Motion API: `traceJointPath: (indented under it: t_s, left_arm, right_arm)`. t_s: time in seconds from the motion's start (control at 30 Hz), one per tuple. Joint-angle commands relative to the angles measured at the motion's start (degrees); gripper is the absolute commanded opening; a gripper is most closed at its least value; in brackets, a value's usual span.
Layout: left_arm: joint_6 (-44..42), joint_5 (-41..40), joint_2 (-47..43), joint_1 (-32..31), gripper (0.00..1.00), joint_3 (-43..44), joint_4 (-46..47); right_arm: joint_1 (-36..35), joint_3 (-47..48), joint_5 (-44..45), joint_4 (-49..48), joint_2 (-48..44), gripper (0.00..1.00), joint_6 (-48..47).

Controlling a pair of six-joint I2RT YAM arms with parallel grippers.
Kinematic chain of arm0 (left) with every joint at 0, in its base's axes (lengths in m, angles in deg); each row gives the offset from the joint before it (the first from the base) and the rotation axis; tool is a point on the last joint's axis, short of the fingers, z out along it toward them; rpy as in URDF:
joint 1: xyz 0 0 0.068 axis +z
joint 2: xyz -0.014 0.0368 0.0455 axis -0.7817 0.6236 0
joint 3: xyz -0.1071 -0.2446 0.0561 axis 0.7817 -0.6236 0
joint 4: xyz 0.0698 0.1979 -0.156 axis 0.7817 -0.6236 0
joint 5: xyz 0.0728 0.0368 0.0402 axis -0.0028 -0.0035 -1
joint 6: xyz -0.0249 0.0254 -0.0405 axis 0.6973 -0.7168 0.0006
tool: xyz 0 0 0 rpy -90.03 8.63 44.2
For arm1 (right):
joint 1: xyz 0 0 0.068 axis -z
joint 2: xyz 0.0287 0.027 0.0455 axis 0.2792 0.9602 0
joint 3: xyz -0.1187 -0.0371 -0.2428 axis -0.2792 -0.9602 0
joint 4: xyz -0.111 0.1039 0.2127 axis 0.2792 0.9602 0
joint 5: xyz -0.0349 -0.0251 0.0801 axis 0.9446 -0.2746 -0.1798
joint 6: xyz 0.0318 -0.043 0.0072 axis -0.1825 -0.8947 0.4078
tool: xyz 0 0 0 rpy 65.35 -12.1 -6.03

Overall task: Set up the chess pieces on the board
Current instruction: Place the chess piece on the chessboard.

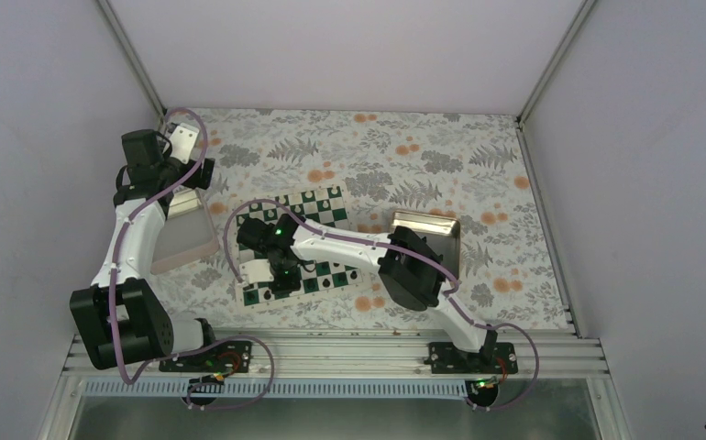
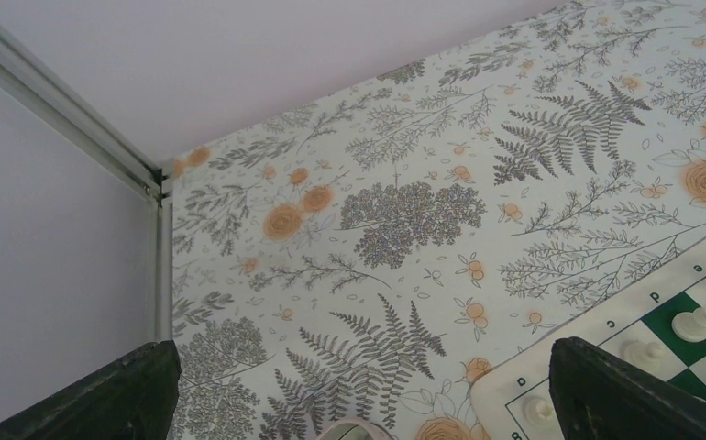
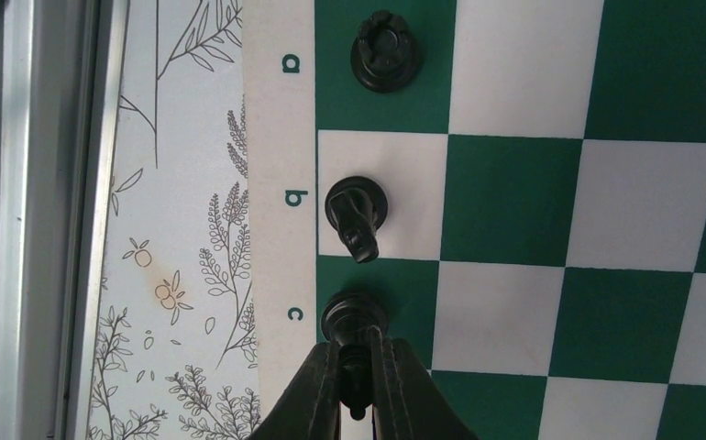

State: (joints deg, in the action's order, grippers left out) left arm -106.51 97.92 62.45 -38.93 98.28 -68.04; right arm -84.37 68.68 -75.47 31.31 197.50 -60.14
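The green-and-white board (image 1: 317, 207) lies mid-table. In the right wrist view, three black chess pieces stand along its edge: a rook (image 3: 385, 50) on a, a knight (image 3: 356, 209) on b and a bishop (image 3: 354, 313) on the green c square. My right gripper (image 3: 357, 371) is shut on the bishop's upper part; its base looks to rest on the square. From above, that gripper (image 1: 281, 268) is over the board's near left corner. My left gripper (image 2: 368, 399) hangs open and empty over the tablecloth, beside the board's far corner (image 2: 597, 335).
Small white figures (image 2: 698, 321) stand on the board's far rows. A pinkish-rimmed tray (image 1: 184, 240) lies left of the board under the left arm. A gold tray (image 1: 427, 231) lies to its right. Enclosure walls and a metal post (image 2: 159, 266) bound the table.
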Motion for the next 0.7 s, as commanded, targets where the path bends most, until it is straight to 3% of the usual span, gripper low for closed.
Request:
traceJointPath:
  t_s: [0.0,0.4,0.67]
  left_arm:
    - [-0.60,1.17,-1.15,0.25,1.00,-0.57,0.74]
    - [-0.65,1.29,-1.15,0.25,1.00,-0.42,0.53]
    - [-0.60,1.24,-1.59,0.25,1.00,-0.32,0.27]
  right_arm:
    - [0.22,0.17,-0.52,-0.47,1.49,0.08,0.05]
    - [0.90,2.06,-1.65,1.09,-0.18,0.28,0.20]
    - [2.05,2.30,-0.40,1.25,-2.32,0.27,0.37]
